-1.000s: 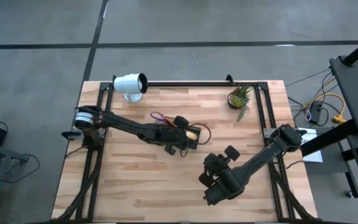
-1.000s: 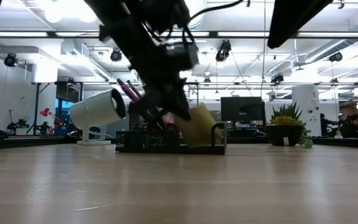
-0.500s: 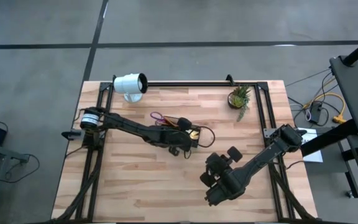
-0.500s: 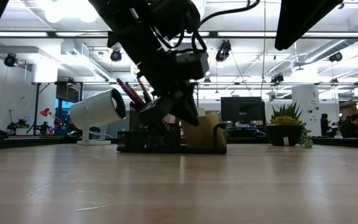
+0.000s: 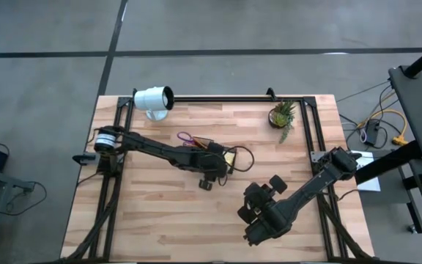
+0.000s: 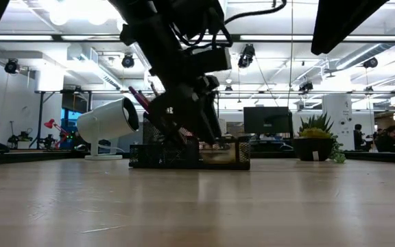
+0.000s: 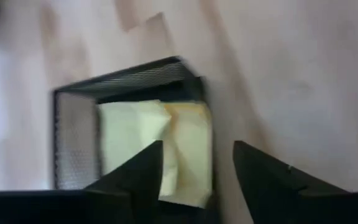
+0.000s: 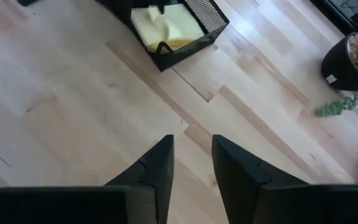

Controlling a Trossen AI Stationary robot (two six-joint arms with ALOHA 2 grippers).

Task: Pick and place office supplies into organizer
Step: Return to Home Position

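Observation:
The black mesh organizer [image 8: 188, 48] stands at the table's middle. A yellow sticky-note pad [image 7: 157, 146] lies crumpled in its end compartment and also shows in the right wrist view [image 8: 163, 25]. Purple-handled scissors [image 5: 185, 137] stick up out of the organizer's taller section [image 6: 158, 134], handles up. My left gripper [image 7: 197, 180] hovers open just above the pad's compartment, and I see no finger on the pad. My right gripper [image 8: 192, 165] hangs open over bare table nearer the front right, with nothing between its fingers.
A white cylindrical object [image 5: 153, 100] stands at the back left. A small potted plant [image 5: 282, 115] is at the back right. A black rail [image 5: 218, 97] runs along the far edge. Bare wood lies in front of the organizer.
My left gripper has rolled at the wrist, opened and let go of the yellow pad. The pad was held tilted above the organizer's end compartment and has dropped into it, where it now lies low behind the mesh wall.

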